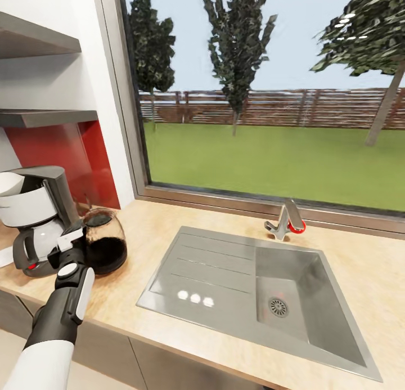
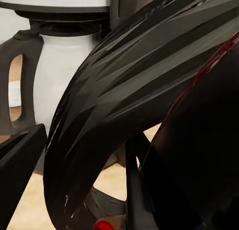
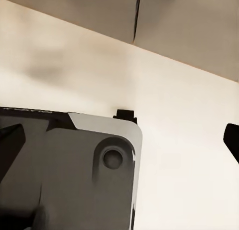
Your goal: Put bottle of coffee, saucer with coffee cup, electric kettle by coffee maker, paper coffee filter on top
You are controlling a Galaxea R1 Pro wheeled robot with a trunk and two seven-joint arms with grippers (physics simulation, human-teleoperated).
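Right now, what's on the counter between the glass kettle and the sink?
Nothing: in the head view, bare countertop separates the electric kettle from the sink.

sink [image 1: 225, 266] | faucet [image 1: 287, 221] | window [image 1: 270, 92] | red backsplash [image 1: 62, 148]

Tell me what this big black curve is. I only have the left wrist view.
Observer: In the head view it is the black loop handle of the rounded clear glass kettle. The left gripper is at that handle.
Operator: Is the kettle on the counter?
Observer: Yes, it stands upright on the light tan wood-grain countertop, just right of the tall white-and-black coffee maker.
Operator: Anything on its other side?
Observer: A steel sink is set into the countertop there, apart from the kettle.
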